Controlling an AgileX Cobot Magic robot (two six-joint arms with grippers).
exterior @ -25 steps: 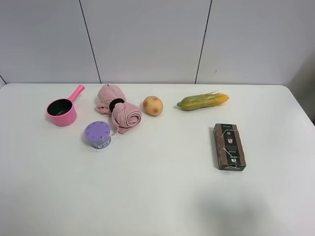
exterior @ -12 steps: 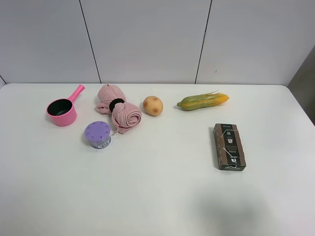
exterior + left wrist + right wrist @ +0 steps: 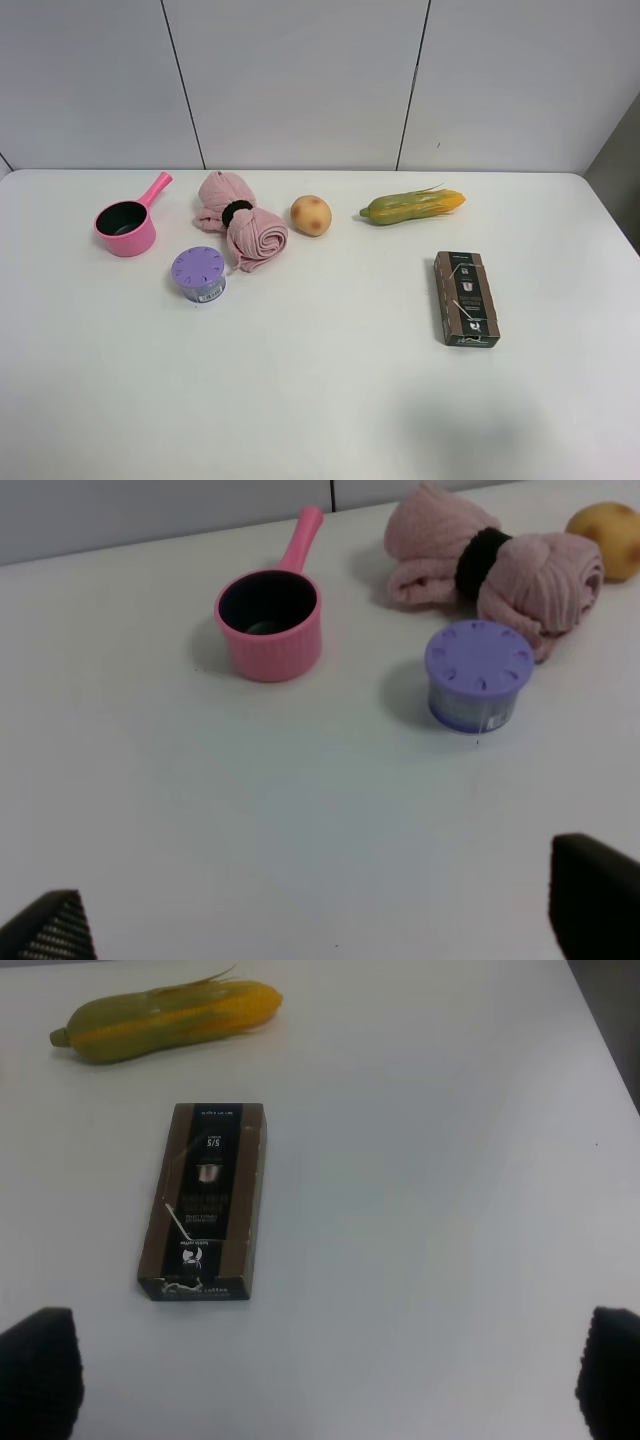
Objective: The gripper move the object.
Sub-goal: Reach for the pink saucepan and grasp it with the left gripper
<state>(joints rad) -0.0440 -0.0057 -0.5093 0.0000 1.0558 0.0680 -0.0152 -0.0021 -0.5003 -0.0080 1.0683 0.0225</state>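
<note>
The pink toy saucepan (image 3: 126, 226) stands upright at the far left of the white table, its straight handle pointing to the back right. It also shows in the left wrist view (image 3: 270, 626), with a dark, empty inside. My left gripper (image 3: 320, 920) is open and empty, well short of the saucepan; only its two black fingertips (image 3: 593, 895) show. My right gripper (image 3: 325, 1375) is open and empty over the right side of the table, near the dark box. Neither arm shows in the exterior high view.
A purple round lidded container (image 3: 199, 273) and a pink rolled cloth (image 3: 240, 222) lie right of the saucepan. Further right are a potato (image 3: 311, 214), a corn cob (image 3: 412, 207) and a dark box (image 3: 466, 298). The table's right edge (image 3: 600, 1035) is near.
</note>
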